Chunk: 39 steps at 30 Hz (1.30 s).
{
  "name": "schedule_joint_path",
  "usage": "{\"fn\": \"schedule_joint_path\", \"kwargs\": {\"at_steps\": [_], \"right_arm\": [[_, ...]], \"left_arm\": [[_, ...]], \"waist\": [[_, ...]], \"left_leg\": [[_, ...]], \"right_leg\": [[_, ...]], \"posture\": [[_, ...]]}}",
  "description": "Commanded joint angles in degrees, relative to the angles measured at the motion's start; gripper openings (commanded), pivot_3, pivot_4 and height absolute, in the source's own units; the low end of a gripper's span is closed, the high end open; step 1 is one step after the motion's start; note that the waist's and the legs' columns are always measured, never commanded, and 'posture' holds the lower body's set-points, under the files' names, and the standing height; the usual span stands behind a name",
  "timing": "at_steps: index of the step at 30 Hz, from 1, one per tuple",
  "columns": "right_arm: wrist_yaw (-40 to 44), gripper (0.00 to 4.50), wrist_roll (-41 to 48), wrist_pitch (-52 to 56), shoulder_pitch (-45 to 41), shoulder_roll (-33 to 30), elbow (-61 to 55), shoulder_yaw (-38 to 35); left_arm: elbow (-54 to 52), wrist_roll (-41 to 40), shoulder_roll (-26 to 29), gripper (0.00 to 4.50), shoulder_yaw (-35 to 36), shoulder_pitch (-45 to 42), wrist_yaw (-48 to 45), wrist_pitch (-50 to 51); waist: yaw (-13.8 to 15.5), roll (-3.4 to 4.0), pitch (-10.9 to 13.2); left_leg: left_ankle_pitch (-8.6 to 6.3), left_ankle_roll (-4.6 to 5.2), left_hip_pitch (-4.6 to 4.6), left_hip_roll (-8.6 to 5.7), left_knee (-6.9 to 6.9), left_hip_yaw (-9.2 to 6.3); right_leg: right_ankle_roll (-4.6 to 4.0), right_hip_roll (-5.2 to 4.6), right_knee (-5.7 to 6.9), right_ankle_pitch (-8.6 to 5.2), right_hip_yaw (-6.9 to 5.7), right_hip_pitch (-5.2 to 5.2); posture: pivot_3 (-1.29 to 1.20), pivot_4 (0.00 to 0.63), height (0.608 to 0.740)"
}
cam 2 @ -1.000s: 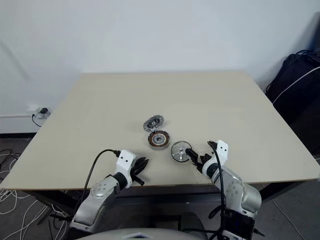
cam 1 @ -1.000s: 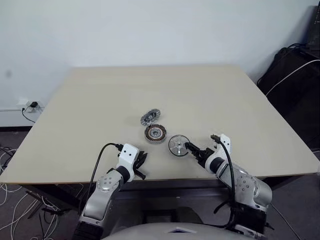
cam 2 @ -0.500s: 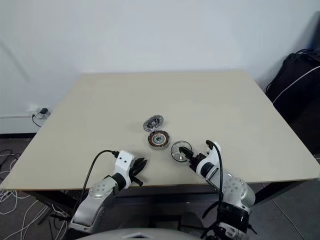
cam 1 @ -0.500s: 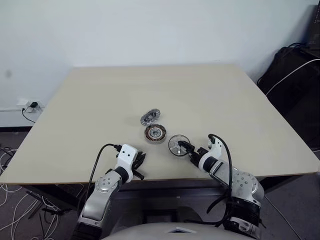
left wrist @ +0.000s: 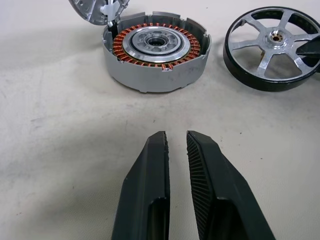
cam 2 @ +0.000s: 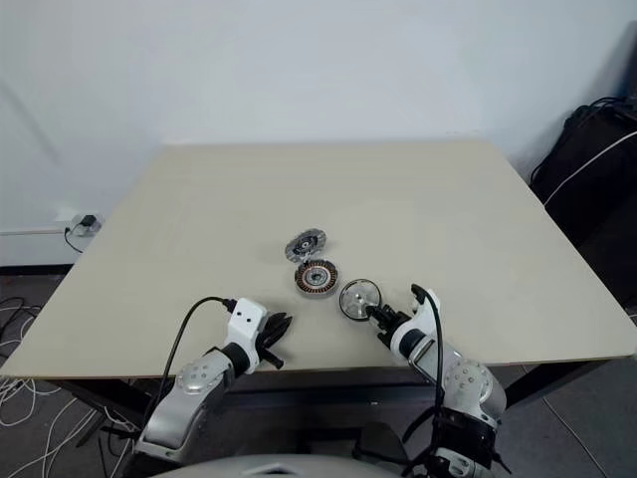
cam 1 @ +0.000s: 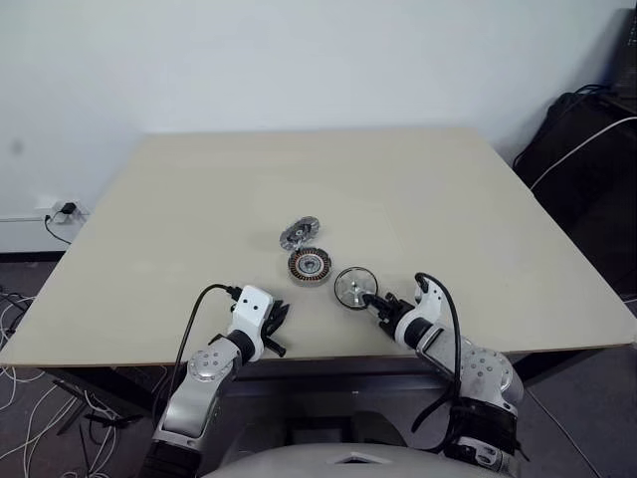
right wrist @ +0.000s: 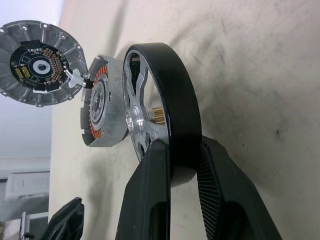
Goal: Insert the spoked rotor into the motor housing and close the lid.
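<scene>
Near edge of the beige table [cam 1: 149, 249]: left pincer [cam 1: 278, 330] rests low over the tabletop, nothing in it. In the left wrist view its two black fingers [left wrist: 150, 190] sit nearly together, just a thin slit between, so clenched and empty.

Right pincer [cam 1: 374, 301], also near the front edge, points forward and left, clamped on the rim of the spoked rotor [cam 1: 354, 287]. Right wrist view: one finger [right wrist: 155, 190] on the spoke face side, the other on the outer side, dark rim [right wrist: 175, 100] pinched between them. Rotor looks tipped up on edge in that view but lies about flat, silver spokes and hub facing up. Cannot tell if its lower edge touches the table.

Just beyond and to the left of the rotor: motor housing [cam 1: 310, 266], flat on the table, open top up, copper-brown windings ring around a silver centre [left wrist: 156, 42]. Rotor is near it but apart, not inserted.

Next back, just behind the housing: lid [cam 1: 299, 233], tilted up, touching or hinged at the housing's far rim, cannot tell which. Right wrist view shows its inner face [right wrist: 37, 62] with a dark round board and ribbed edge.

Far part of the table bare; white wall behind; dark bag with a white cable [cam 1: 577, 149] off the right side. Wall socket with a plug [cam 1: 62, 210] at left.
</scene>
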Motion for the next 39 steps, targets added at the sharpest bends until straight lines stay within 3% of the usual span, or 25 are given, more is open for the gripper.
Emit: {"fn": "schedule_joint_path", "kwargs": {"at_steps": [1, 16, 25, 39], "right_arm": [[-0.99, 0.4, 0.81, 0.8, 0.52, -0.42, -1.34, 1.06], [-10.03, 0.4, 17.32, -1.21, -6.09, 6.83, -4.16, -0.81], [-13.87, 0.4, 17.06, -5.91, -14.58, 9.52, 7.38, 4.78], [-11.9, 0.4, 15.58, -13.04, -19.13, 7.92, 21.23, 9.49]], "left_arm": [[-0.87, -0.39, 0.16, 0.65, 0.21, -0.75, -0.03, -0.61], [-1.01, -0.53, 0.16, 0.65, 0.27, -0.06, -0.04, -0.64], [-1.68, -0.55, 0.36, 0.65, 0.74, 0.22, 0.28, -0.6], [-3.55, -0.54, 0.39, 0.65, 1.44, 1.95, 1.66, -0.31]], "waist": [[0.0, 0.0, 0.0], [-0.09, 0.16, 0.17], [-0.26, 0.15, 0.16], [-0.64, 0.16, 0.16]], "left_leg": [[0.0, 0.0, 0.0, 0.0, 0.0, 0.0], [0.01, 0.03, -0.04, 0.01, -0.05, 0.01], [0.06, 0.11, -0.03, 0.0, -0.17, 0.01], [0.06, 0.12, -0.04, -0.02, -0.25, 0.06]], "right_leg": [[0.0, 0.0, 0.0, 0.0, 0.0, 0.0], [0.0, 0.0, -0.02, -0.01, 0.01, -0.05], [-0.08, 0.02, -0.03, -0.01, 0.02, -0.11], [-0.37, 0.04, -0.03, 0.14, 0.07, -0.15]], "posture": [[0.0, 0.0, 0.74], [0.0, 0.0, 0.74], [0.0, 0.0, 0.74], [0.0, 0.0, 0.74]]}}
